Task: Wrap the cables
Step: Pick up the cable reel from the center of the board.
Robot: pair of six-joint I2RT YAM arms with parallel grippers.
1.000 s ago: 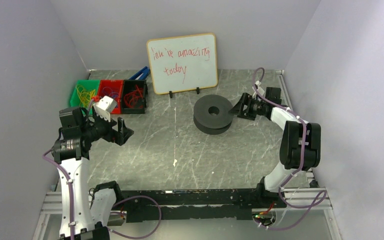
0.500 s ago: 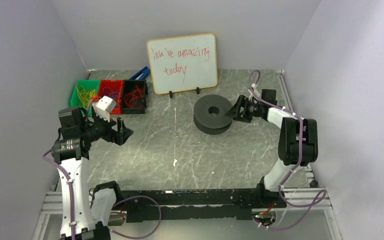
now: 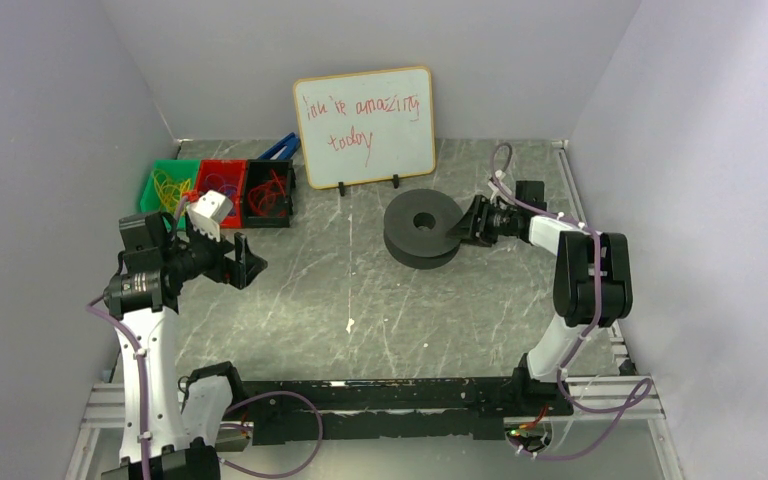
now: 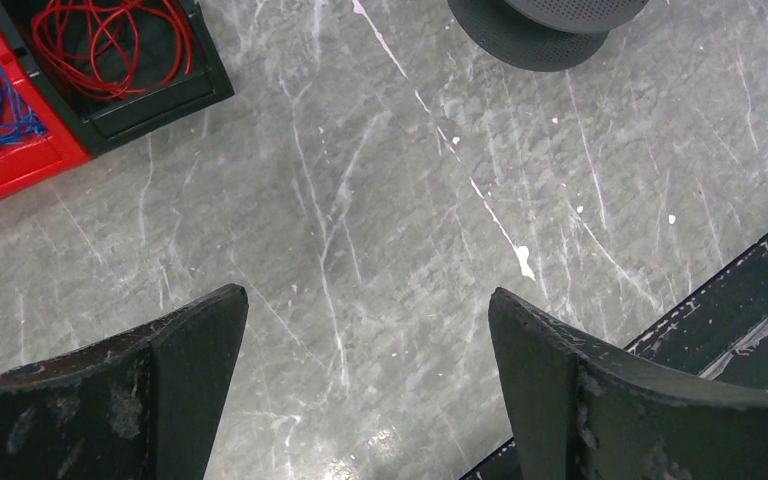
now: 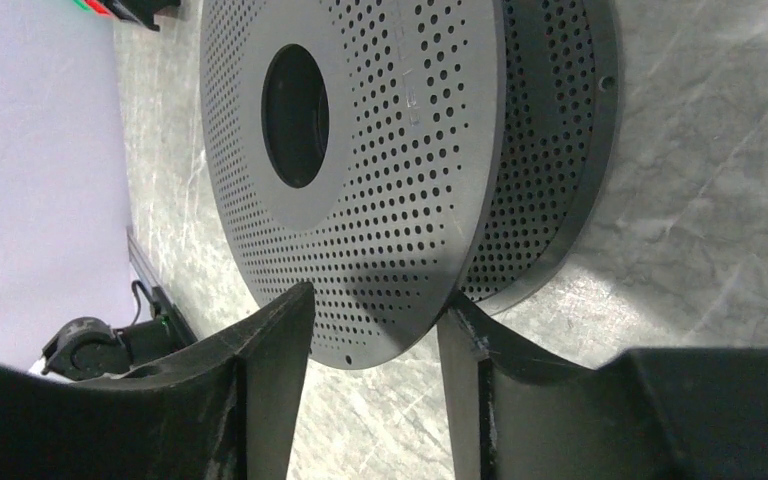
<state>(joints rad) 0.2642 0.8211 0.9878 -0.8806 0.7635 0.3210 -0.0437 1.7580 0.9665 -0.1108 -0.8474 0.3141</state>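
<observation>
While cables lie coiled, flat in bin

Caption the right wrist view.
Right gripper straddles the upper flange of the perforated black spool on the marbled table.

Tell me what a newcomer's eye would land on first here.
The big black perforated spool mid-table, with the jaws of the right arm straddling its upper rim. Next, the whiteboard with red handwriting at the back, and the coloured bins at far left, red wire coiled in the black one.
</observation>
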